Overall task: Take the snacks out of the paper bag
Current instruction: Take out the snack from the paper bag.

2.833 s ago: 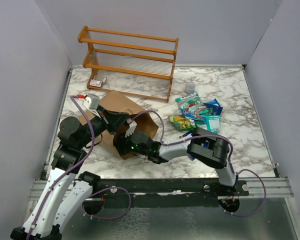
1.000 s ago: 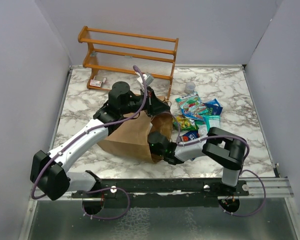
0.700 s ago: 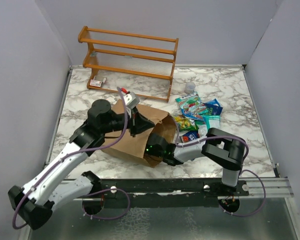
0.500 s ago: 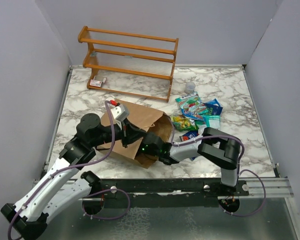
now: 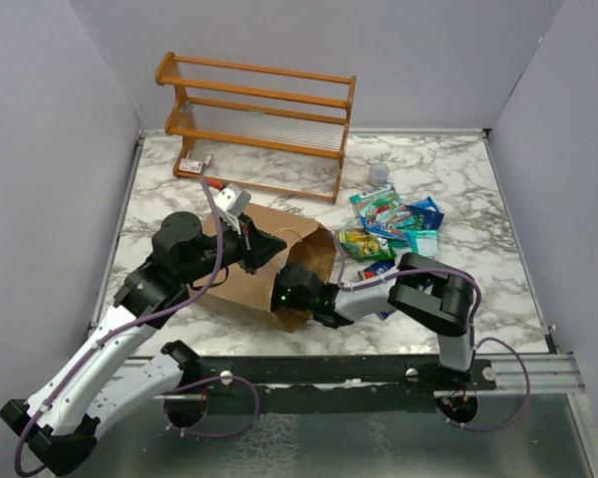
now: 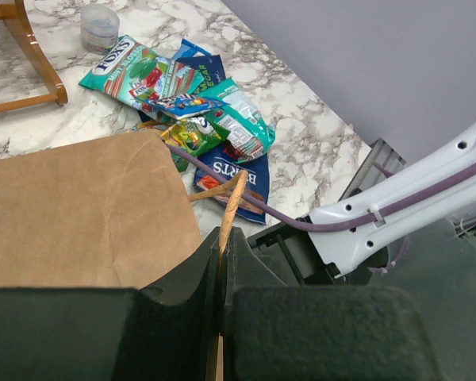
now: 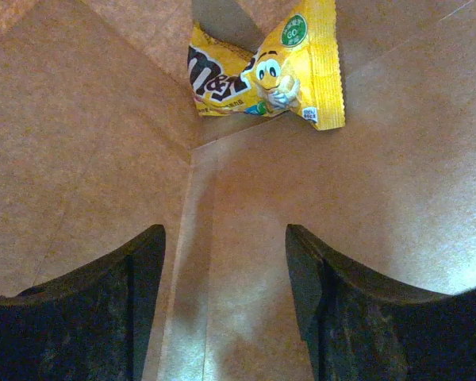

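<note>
The paper bag [image 5: 239, 289] lies on its side at desk [image 5: 478, 189] centre, long axis left-right, mouth facing right toward loose snack packets [image 5: 394, 221]. The left tool [image 6: 222, 242] pinches its twisted handle [image 6: 232, 202]. The right tool [image 7: 222, 246], fingers spread, is inside, facing a yellow M&M's packet [image 7: 262, 71].

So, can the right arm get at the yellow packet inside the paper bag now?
Probably yes. The right claw is open inside the paper bag, and the yellow packet lies straight ahead at the far end with only bare paper between. The left claw pinches a handle.
</note>
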